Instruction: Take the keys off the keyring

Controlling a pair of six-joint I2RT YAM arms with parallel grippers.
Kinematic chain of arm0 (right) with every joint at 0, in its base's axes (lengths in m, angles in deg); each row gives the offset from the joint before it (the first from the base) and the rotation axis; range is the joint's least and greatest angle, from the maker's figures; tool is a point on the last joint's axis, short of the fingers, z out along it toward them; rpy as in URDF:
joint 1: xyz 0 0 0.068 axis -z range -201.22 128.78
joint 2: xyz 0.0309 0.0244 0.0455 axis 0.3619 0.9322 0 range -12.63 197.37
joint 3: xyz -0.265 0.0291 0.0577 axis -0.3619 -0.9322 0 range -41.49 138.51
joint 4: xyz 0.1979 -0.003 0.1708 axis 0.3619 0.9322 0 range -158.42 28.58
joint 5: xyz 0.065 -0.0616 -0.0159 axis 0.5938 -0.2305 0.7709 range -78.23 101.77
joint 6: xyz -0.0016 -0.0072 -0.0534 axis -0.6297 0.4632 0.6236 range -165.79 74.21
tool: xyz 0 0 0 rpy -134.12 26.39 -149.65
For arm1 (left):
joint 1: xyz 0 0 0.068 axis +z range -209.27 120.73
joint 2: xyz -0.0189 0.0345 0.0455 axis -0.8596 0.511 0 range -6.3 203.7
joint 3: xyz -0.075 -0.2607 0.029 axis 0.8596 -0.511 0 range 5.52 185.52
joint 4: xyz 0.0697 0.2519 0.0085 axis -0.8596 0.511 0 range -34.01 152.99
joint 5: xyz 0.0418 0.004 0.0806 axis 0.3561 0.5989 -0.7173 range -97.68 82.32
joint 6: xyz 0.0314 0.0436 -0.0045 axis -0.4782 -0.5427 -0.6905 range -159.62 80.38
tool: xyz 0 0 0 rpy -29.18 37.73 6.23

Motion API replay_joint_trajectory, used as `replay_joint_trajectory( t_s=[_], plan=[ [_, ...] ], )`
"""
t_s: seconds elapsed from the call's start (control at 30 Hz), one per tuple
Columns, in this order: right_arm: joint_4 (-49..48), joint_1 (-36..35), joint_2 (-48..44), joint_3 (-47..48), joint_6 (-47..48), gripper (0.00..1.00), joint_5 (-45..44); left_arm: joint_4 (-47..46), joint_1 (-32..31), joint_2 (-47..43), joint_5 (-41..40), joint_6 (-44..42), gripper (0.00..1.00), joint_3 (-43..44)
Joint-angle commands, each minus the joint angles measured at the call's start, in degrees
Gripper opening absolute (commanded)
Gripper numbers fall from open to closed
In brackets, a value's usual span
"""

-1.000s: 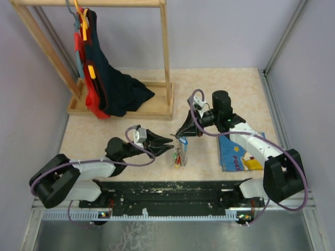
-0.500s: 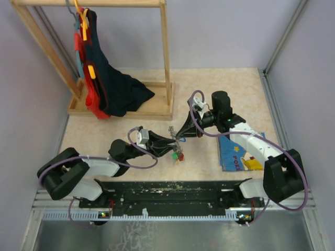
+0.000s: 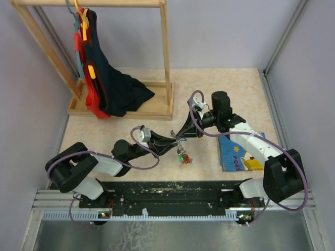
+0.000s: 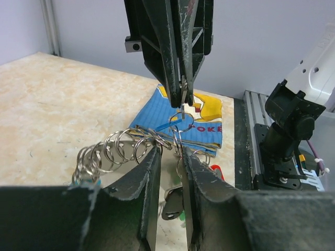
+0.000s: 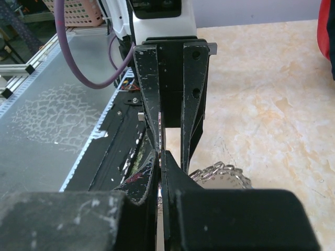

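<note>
Keyring hangs upright from the right claw, whose tips are pinched together on its top. Its long axis runs straight down, with the keys dangling toward the table and the chain trailing sideways. The left claw, slightly parted, straddles the ring. A second ago it sat farther back and wider.

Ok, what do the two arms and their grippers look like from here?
The left arm and right arm match: black joints, white link covers, and a purple cable looped along each. The left gripper and right gripper have black, tapered, scuffed fingers.
</note>
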Motion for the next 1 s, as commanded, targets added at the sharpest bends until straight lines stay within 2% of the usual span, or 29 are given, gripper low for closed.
replay_joint_trajectory(
  t_s=[0.0, 0.53, 0.97],
  plan=[
    [-1.93, 0.51, -1.54, 3.55, 1.03, 0.00, 2.62, -6.55, -0.49, 1.93, 0.19, 2.54, 0.28, 0.29],
    [-1.78, 0.50, -1.45, 3.55, 1.04, 0.00, 1.40, -7.31, -1.36, 2.51, -0.79, 3.23, 0.24, -0.61],
    [-1.69, 0.59, -1.46, 3.55, 1.03, 0.00, 1.15, -5.86, -1.45, -0.25, -2.07, 1.66, 0.25, -4.33]
  ],
)
